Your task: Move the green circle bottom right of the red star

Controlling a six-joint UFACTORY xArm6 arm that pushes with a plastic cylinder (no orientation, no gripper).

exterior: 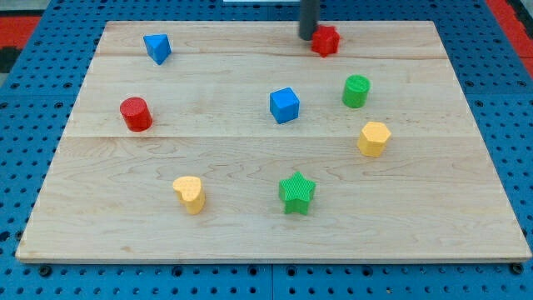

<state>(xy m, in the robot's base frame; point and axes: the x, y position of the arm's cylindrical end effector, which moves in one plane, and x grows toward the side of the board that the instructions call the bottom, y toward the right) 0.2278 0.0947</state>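
Note:
The green circle (356,91) stands on the wooden board at the view's right of centre. The red star (326,40) lies near the board's top edge, up and to the left of the green circle. My tip (307,36) is at the top of the view, right at the red star's left side, touching or almost touching it. The rod comes down from the top edge. The green circle is well apart from my tip, below and to its right.
A blue cube (284,105) sits left of the green circle. A yellow hexagon-like block (374,138) lies below the circle. A green star (296,192), a yellow heart (190,194), a red cylinder (135,114) and a blue block (156,47) lie elsewhere on the board (250,242).

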